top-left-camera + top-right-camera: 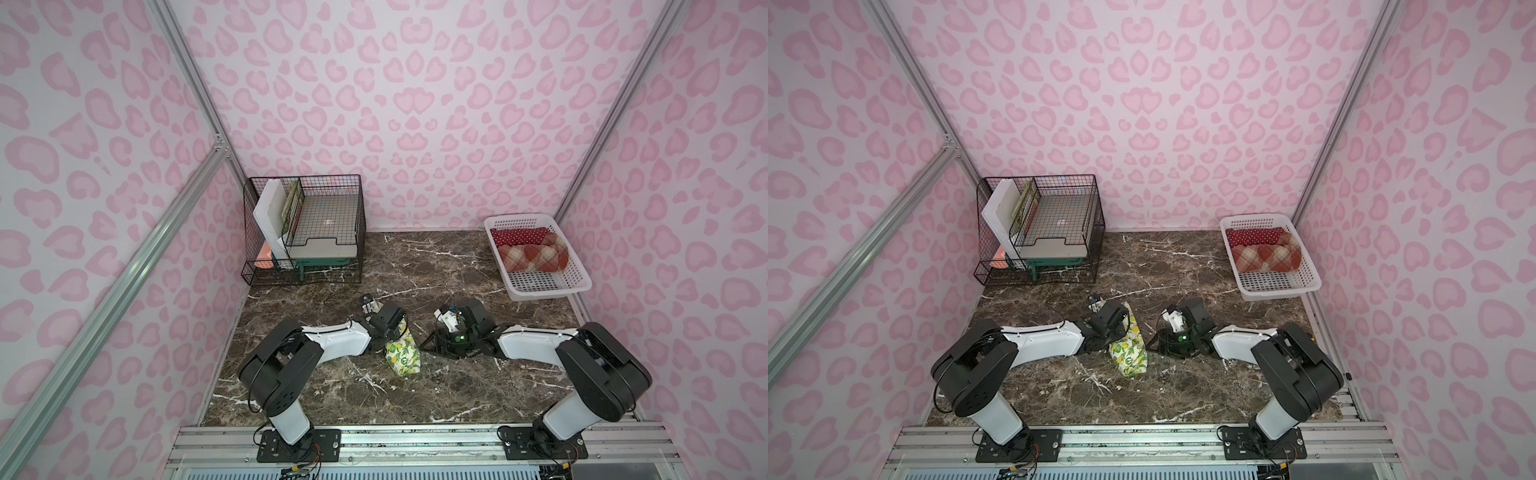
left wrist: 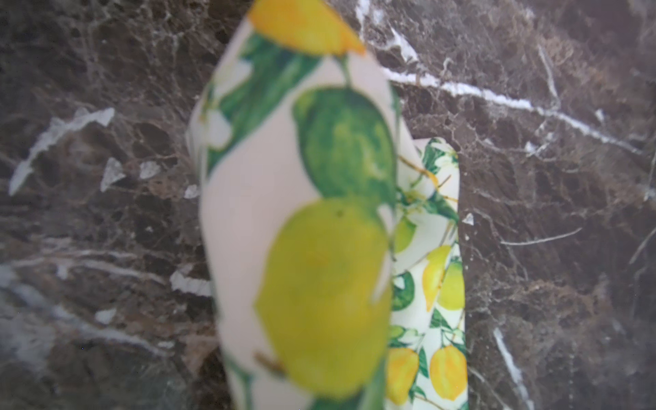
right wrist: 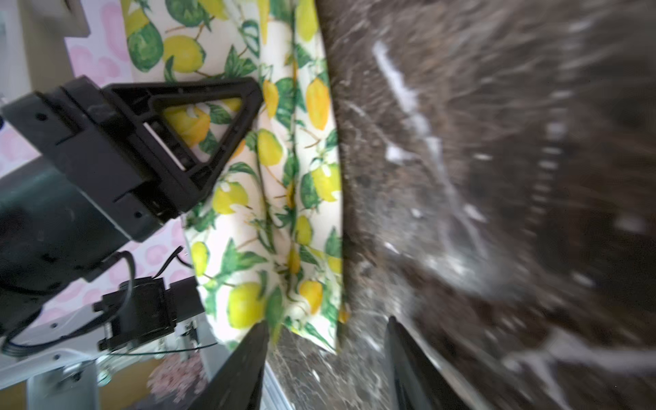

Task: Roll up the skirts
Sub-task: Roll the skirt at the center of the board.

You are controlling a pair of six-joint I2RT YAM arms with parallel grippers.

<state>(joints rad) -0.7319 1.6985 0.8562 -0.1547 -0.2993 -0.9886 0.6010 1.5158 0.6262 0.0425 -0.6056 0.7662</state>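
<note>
Top views only: we see a basket [image 1: 540,293] holding the dotted skirt [image 1: 517,236] and plaid skirt [image 1: 534,257].
Right wrist only: right jaws spread, just off the lemon skirt [image 3: 284,198].
Count: 3 skirts, 1 basket.
Lemon skirt: cream, folded narrow, top raised, foot on worktop [image 1: 415,266], well apart from basket.
Left jaws: pinching its top.

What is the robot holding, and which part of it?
The left end effector pinches the lemon skirt near its raised end. The right end effector is open and holds nothing.
</note>
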